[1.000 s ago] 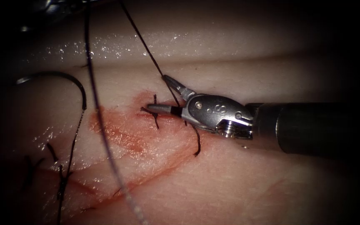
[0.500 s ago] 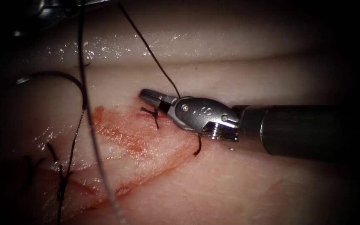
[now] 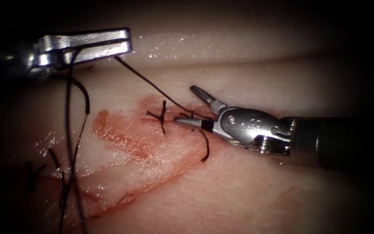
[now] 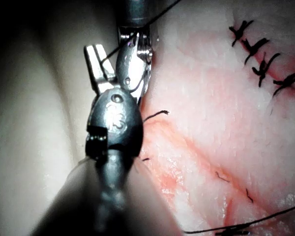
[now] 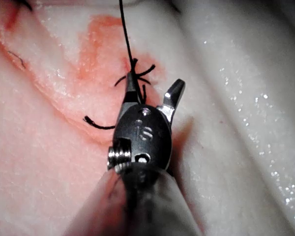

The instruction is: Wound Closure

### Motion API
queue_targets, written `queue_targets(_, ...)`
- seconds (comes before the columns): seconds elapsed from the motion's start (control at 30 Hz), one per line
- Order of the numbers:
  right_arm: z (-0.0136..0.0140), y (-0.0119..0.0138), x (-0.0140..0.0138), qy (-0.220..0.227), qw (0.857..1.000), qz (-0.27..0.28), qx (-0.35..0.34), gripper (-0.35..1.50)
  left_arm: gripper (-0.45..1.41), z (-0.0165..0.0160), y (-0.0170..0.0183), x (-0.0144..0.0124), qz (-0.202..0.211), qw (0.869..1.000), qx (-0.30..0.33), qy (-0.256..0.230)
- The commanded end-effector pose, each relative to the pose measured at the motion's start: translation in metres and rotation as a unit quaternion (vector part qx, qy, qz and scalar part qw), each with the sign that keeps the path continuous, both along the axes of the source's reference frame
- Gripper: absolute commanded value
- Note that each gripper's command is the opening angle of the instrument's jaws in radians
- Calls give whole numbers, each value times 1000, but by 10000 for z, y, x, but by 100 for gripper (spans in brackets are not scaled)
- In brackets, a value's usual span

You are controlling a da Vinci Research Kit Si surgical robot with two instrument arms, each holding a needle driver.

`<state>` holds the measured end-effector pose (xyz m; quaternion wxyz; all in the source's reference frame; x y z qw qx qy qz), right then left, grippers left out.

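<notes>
Several stitches (image 4: 259, 61) done, latest knot (image 3: 160, 116) tied. Left hand (image 3: 109, 43) grips thread (image 3: 152, 86); right hand (image 3: 191, 106) gapes empty. Needle (image 3: 72, 84) lies free, left of cut (image 3: 122, 197); cut partly unclosed.

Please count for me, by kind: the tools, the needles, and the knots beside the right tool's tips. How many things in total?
Tools: 2, the left tool shut on the thread, the right tool open, holding nothing.
Needles: 1, the needle left of the knot, in neither tool.
Knots: 1, the knot.
Total: 4.
</notes>
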<state>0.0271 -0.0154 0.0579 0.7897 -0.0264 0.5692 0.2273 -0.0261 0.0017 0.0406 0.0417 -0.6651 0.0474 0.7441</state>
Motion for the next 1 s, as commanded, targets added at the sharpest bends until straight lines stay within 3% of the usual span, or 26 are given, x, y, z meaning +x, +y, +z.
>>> queue_targets(0.03, -5, 7, -25, -3, 1000, 9, -3, 129, -45, 8, -7, -15, 2, 1000, 0, -7)
queue_targets(0.2, -37, 25, -94, -22, 999, 21, -19, 129, -45, 32, -56, -88, 18, 999, 3, -39)
queue_targets(0.43, -53, 34, -135, -47, 998, 32, -32, 129, -45, 81, -113, -177, 84, 995, 20, -57)
queue_targets(0.57, -50, 34, -147, -77, 996, 20, -42, 131, -45, 116, -131, -191, 110, 992, 36, -45)
queue_targets(0.73, -46, 38, -149, -86, 995, 13, -45, 135, -45, 178, -153, -197, 146, 988, 55, 13)
queue_targets(1.0, -43, 46, -146, -94, 994, 10, -54, 131, -43, 271, -169, -198, 160, 979, 43, 117)
